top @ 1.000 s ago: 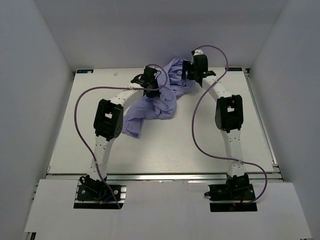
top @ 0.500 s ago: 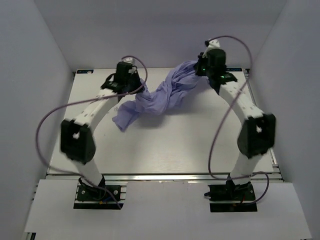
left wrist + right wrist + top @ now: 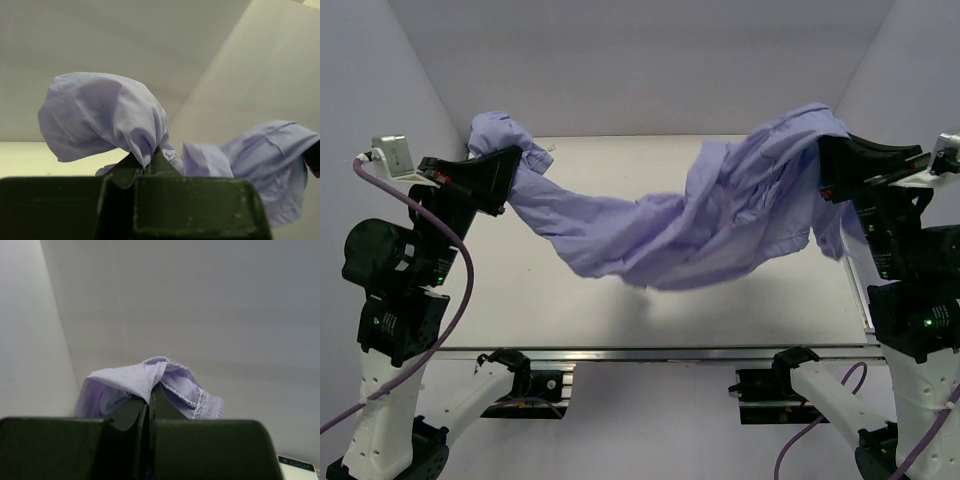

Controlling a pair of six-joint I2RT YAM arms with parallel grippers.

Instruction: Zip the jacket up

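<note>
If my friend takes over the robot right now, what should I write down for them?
Left gripper: shut on one bunched end of the jacket, raised at the left.
Right gripper: shut on the other end, raised at the right.
Jacket: hangs between both grippers, crumpled, sagging in the middle over the table.
Done: jacket picked up and held out.
Left: find the zipper, which does not show here, and zip it up.

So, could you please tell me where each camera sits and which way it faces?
Top external: above and behind the robot, facing down at the table; both arms show.
Left wrist: on the left arm, facing along the left fingers, shut on the jacket.
Right wrist: likewise, along the right fingers, shut on the jacket's trimmed edge.
Shared: all three see the jacket.
</note>
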